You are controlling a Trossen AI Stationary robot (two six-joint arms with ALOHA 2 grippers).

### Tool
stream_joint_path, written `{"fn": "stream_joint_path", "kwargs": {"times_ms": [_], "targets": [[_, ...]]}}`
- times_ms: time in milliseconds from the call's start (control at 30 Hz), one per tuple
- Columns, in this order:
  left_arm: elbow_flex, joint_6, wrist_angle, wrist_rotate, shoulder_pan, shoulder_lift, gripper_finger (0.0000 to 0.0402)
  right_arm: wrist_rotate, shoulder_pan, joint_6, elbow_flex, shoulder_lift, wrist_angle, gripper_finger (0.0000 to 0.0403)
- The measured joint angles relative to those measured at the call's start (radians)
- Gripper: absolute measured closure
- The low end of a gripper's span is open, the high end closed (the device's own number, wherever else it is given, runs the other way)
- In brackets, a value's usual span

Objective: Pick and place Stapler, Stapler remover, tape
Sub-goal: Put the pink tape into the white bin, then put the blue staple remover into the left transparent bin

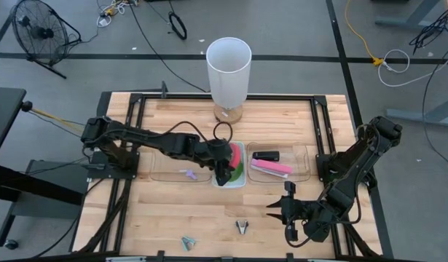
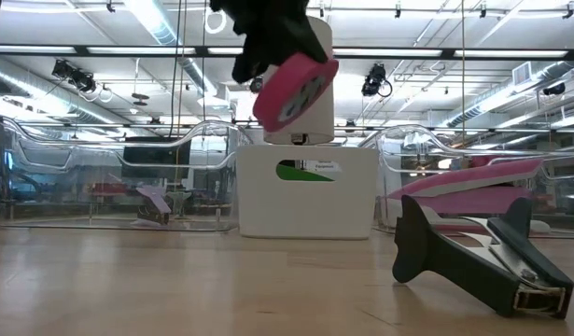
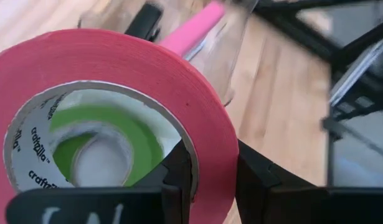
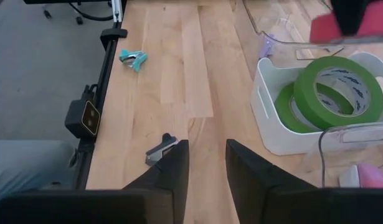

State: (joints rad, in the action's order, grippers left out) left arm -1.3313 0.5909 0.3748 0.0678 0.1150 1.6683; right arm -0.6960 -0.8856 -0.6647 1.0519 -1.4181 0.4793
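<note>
Pinkish-red tape roll (image 3: pixel 116 81) is pinched by the left gripper (image 3: pixel 207 171) above the white plastic bin (image 4: pixel 272 124); right gripper (image 4: pixel 203 163) spread, well apart from the bin.

Even, bright indoor light; soft shadows; blur only in the close views.

Low view: ceiling strip lights (image 2: pixel 161 19) at 11 o'clock glare, reflecting in the clear bins (image 2: pixel 109 177); black staple remover (image 2: pixel 478 257) at 4 o'clock reads sharp. Left wrist view: pink tape roll (image 3: pixel 116 81) fills the frame, its near edge soft, table (image 3: pixel 284 106) at 2 o'clock defocused. High view: wooden table evenly lit, white cylinder (image 1: pixel 229 69) slightly washed out.
</note>
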Motion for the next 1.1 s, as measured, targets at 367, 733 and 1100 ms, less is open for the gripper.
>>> {"fn": "stream_joint_path", "kwargs": {"times_ms": [367,733,1100], "targets": [[0.001,0.024,0.003,-0.046,-0.019,0.074,0.0319,0.005,0.000,0.000,0.000,0.000,0.000,0.0296],[0.001,0.078,0.020,-0.046,-0.024,0.085,0.0272,0.005,0.000,0.000,0.000,0.000,0.000,0.0296],[0.001,0.078,-0.073,-0.047,-0.026,0.085,0.0203,0.005,0.000,0.002,0.000,0.000,0.004,0.0296]]}}
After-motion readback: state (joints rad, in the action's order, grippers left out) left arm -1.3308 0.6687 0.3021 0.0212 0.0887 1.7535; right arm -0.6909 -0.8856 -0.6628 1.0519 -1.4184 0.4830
